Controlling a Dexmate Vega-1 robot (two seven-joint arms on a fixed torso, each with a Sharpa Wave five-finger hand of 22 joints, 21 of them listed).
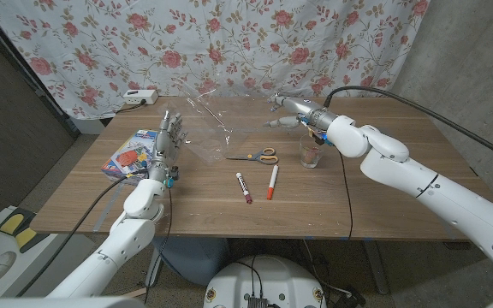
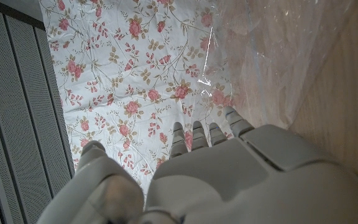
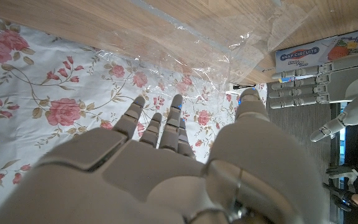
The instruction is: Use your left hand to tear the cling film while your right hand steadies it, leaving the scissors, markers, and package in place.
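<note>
Head view: the left hand (image 1: 169, 141) is held level over the left part of the table (image 1: 383, 201), fingers straight, apart and pointing to the table's far side, with nothing plainly in it. Its fingertips reach the left edge of the cling film (image 1: 208, 128), a crumpled clear sheet that rises from the table's far middle; whether they touch the film cannot be told. In the left wrist view the same hand (image 2: 229, 168) shows its palm side, fingers extended, the film (image 2: 272, 50) just past them.

The right hand (image 1: 288, 107) reaches in at the far side, to the right of the film, fingers stretched toward the sheet. In the right wrist view its fingers (image 3: 166, 127) are extended and apart, with the film (image 3: 185, 46) just beyond the fingertips; contact cannot be made out, and no grip shows.

Just beside the left hand, to its left, lies a colourful package (image 1: 129, 159). Near the film's front edge are scissors (image 1: 255, 156) with yellow handles. Nearer the front, two markers lie side by side: a dark red-capped marker (image 1: 243, 187) and an orange marker (image 1: 272, 181). A small clear glass (image 1: 311, 154) stands right of the scissors, under the right forearm; its contents cannot be told. A white power strip (image 1: 139, 97) sits on the table's far left corner.
</note>
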